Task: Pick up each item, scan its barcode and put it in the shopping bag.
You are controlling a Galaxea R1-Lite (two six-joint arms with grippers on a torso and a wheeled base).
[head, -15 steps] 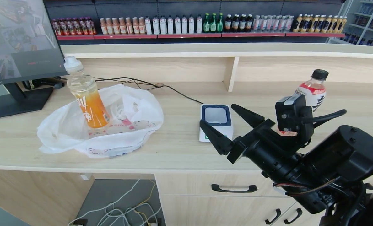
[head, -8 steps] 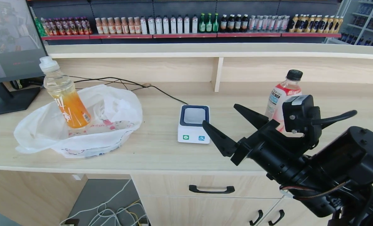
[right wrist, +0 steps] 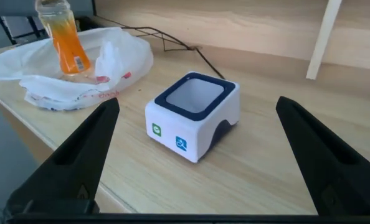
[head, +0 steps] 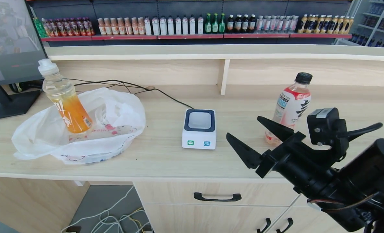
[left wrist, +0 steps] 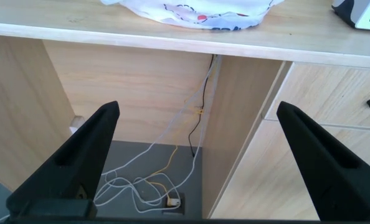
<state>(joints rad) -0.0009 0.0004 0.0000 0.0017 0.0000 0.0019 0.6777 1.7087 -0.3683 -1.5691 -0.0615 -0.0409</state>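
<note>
Head view has the right gripper (head: 242, 126) raised over the front edge of the counter (head: 166, 158), jaws spread wide and holding nothing, pointing toward the scanner (head: 199, 128). A pink bottle (head: 290, 106) with a black cap stands upright on the counter to the right of the scanner, just behind the gripper's farther finger; whether they touch cannot be told. On the left of the counter an orange bottle (head: 66, 102) with a white cap stands slightly tilted inside the white bag (head: 121, 110), which lies open and crumpled around its base. A black cable (head: 166, 94) runs from behind the bag to the scanner, and a monitor (head: 7, 42) stands at the far left. Right wrist view puts the scanner (right wrist: 194, 115) between the parted fingers, with the bag (right wrist: 119, 59) and orange bottle (right wrist: 65, 40) beyond it. Left wrist view shows the left gripper (left wrist: 197, 106) slightly above counter height, in front of the counter edge, jaws wide apart and empty, facing the open bay with loose wires (left wrist: 154, 186) on the floor.
</note>
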